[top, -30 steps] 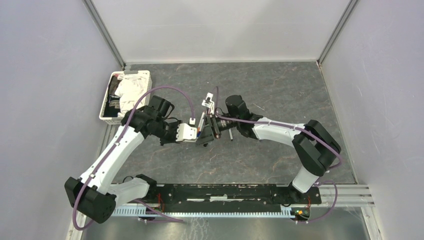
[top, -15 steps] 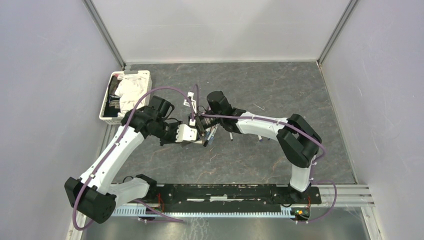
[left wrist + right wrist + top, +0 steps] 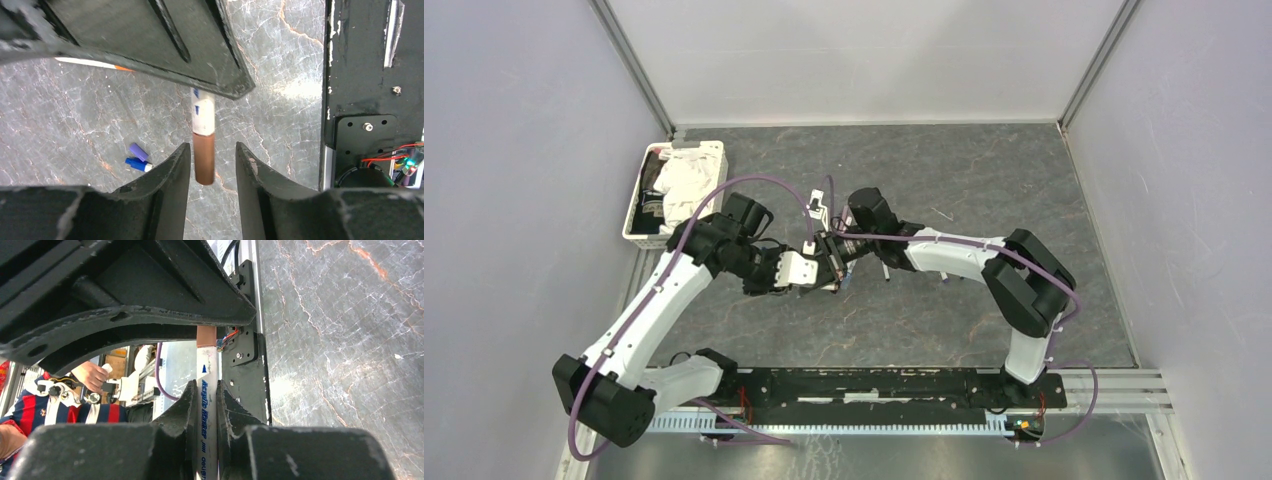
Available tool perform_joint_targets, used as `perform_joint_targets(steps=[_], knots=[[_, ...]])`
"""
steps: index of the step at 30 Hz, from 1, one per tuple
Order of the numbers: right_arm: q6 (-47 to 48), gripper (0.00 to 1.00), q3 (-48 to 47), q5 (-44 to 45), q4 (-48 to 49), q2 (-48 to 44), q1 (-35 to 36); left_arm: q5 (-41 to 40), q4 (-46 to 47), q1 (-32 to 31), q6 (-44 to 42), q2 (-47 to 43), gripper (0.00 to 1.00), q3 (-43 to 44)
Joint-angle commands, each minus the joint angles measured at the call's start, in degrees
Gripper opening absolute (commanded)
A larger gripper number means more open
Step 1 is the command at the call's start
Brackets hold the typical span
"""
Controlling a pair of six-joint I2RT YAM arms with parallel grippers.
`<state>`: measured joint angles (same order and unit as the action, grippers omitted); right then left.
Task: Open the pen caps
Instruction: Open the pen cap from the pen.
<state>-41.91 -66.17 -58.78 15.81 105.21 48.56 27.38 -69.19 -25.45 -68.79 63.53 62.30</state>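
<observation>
Clamping a pen (image 3: 208, 405), right hand (image 3: 206, 387) holds its brown cap (image 3: 204, 157) between left hand (image 3: 212, 146)'s spread fingers (image 3: 175, 170); cloth (image 3: 686, 175) fills tray (image 3: 716, 148).

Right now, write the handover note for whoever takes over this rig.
Right gripper: fingers shut on the white pen barrel, holding it out to the left arm.
Left gripper: open, fingers either side of that pen's brown cap, with a gap on both sides.
On the table: a loose purple cap and what looks like a blue cap beside it.
Done: those two seem to be off.
Left: close on the brown cap and pull it off. Another pen, orange at one end, is visible on the table.
</observation>
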Motion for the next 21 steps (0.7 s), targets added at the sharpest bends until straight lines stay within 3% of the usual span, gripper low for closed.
perform_joint_targets(steps=[1,12,21], knots=[[0.41,0.00,0.92,-1.67,3.26,-4.20,-1.06,0.77,-2.08,0.17,-2.43,-0.97,0.45,1.41],[-1.72,0.00,-0.26,-0.75,4.02,-2.72,-0.93,2.13,1.73,0.21,-0.39,0.04,0.36,0.97],[-1.24,0.00,-1.25,-0.63,3.00,-0.93,-0.65,-1.45,5.55,0.22,-0.60,1.10,0.08,-2.71]])
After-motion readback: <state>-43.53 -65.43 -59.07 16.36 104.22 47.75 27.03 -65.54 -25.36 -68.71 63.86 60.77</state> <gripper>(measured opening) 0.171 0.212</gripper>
